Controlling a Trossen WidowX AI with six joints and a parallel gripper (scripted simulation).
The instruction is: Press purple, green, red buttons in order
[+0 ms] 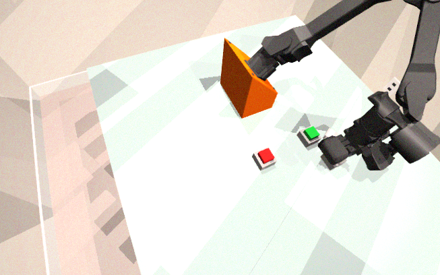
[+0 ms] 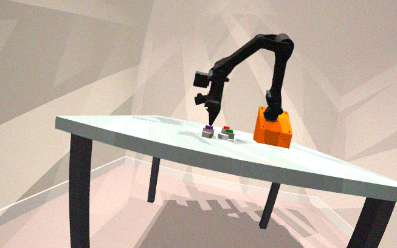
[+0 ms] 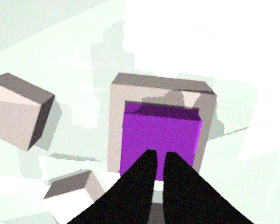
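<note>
The purple button [image 2: 208, 127] [image 3: 161, 132] is directly under my gripper [image 2: 211, 124] [image 3: 159, 160]. The gripper is shut and empty, pointing down, with its tips at or just above the purple cap; whether they touch cannot be told. The cap stands raised above its grey base. In the top view the gripper hides the purple cap. The green button [image 1: 312, 132] [image 2: 229, 130] stands beside the gripper toward the orange robot base. The red button [image 1: 265, 155] [image 2: 226, 127] stands farther from the gripper. Both of these caps are raised.
Two pale grey blocks lie near the purple button: one block [image 2: 207, 134] [image 3: 16, 120] and another block [image 2: 223, 136] [image 3: 73, 192]. The orange robot base [image 1: 248, 88] [image 2: 272, 132] stands on the table [image 1: 180, 170] [image 2: 147, 141], beyond the green button.
</note>
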